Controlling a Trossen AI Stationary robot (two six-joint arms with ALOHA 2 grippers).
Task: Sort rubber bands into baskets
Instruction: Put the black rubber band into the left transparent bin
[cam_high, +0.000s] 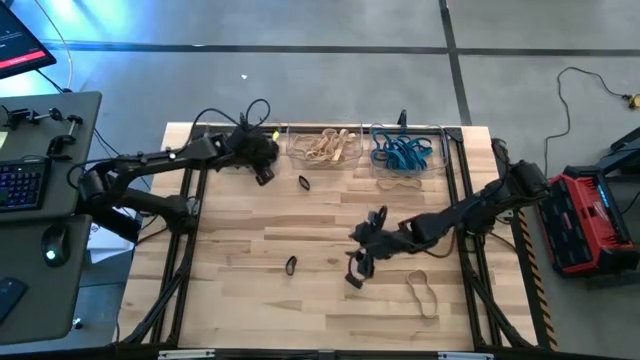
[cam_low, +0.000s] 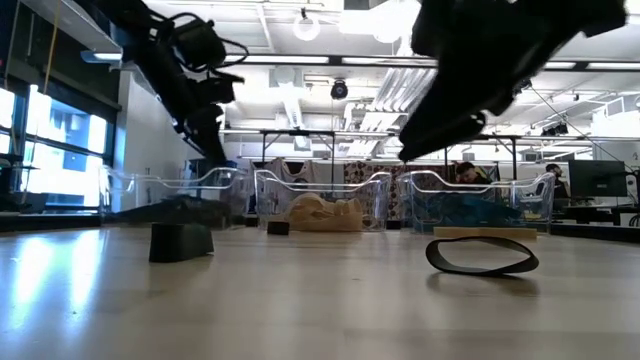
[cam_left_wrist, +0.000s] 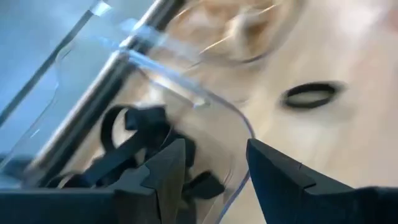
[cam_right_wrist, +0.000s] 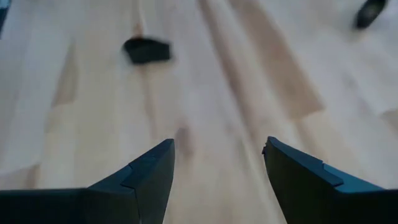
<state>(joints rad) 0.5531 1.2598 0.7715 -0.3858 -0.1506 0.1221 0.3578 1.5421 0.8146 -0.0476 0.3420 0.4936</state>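
Note:
Three clear baskets stand along the table's far edge. The left basket (cam_left_wrist: 205, 102) holds black rubber bands (cam_left_wrist: 134, 146), the middle basket (cam_high: 325, 148) tan ones, and the right basket (cam_high: 403, 152) blue ones. My left gripper (cam_high: 265, 172) hangs open over the left basket's near rim, with nothing between its fingers (cam_left_wrist: 168, 165). One black band (cam_high: 304, 182) lies flat on the wood just right of it. My right gripper (cam_high: 355, 272) is open above the table's middle. Another black band (cam_right_wrist: 147, 50) lies ahead of it.
A tan band (cam_high: 421, 290) lies near the table's front right, and another tan band (cam_high: 400, 183) lies just in front of the blue basket. Dark frame rails (cam_high: 455, 180) run along both sides of the table. Bare wood (cam_high: 230, 230) stretches between the arms.

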